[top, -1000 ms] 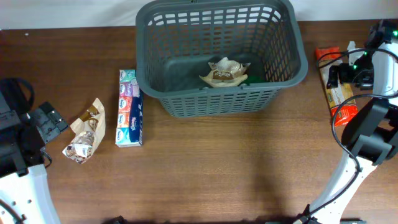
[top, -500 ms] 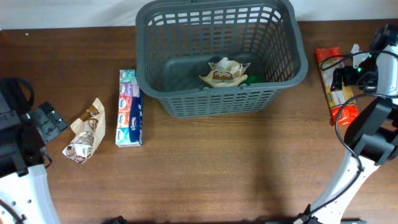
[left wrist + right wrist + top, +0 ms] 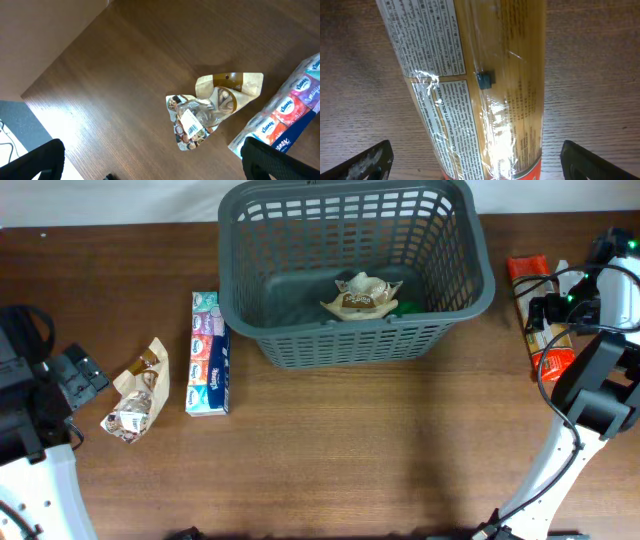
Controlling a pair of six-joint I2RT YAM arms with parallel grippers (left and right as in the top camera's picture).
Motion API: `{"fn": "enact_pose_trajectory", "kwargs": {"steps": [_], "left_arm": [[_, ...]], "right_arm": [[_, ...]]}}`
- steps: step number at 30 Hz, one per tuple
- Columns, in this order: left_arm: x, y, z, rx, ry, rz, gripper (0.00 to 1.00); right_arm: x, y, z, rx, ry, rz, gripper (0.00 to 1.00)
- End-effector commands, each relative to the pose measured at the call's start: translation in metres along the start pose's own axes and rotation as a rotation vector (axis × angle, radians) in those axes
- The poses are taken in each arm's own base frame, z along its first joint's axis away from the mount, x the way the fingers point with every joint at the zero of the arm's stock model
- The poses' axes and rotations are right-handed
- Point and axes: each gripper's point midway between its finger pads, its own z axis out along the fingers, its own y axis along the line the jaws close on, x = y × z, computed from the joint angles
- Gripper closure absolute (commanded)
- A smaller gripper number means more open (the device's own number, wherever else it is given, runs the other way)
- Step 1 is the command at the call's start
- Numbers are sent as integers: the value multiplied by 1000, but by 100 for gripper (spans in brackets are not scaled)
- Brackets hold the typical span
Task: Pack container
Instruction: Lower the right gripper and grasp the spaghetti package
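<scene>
The container [image 3: 350,345], a dark grey slotted basket, stands at the 12 o'clock edge of the wooden table [image 3: 350,450] in the overhead view, upright and open at the top. On its solid base lies a crumpled tan snack bag [image 3: 362,295], and at that bag's 3 o'clock we see a green item [image 3: 405,307], too hidden by the lattice for us to say what it is. At the basket's 9 o'clock, just beside its left wall, a multi-pack of tissues [image 3: 208,353] lies flat with its long side running from 12 to 6 o'clock. Farther out towards the table's 9 o'clock, apart from the tissues, a second snack pouch [image 3: 135,390] lies crumpled with its clear window facing up. At the basket's 3 o'clock, well apart from it, a long packet of spaghetti [image 3: 540,320] with orange ends lies on the wood. The right gripper [image 3: 480,162] hangs directly over this packet, its fingers [image 3: 370,160] spread wide to either side and grasping nothing; we cannot tell from the wrist view whether any part touches the wrapper. The left gripper [image 3: 157,162] sits at the table's 9 o'clock side, likewise spread wide and empty, with the pouch and the tissues ahead of it at 12 to 2 o'clock in its own view.
</scene>
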Motion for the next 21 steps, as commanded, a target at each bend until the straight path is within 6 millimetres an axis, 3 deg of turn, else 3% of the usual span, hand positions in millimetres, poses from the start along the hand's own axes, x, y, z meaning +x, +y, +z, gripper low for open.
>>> {"fn": "enact_pose_trajectory", "kwargs": {"steps": [1, 21], "left_arm": [[-4, 2, -7, 7, -25, -13, 1], [-4, 2, -7, 7, -25, -13, 1]], "right_arm": [[1, -1, 7, -13, 7, -32, 1], [8, -3, 22, 2, 40, -42, 1]]}}
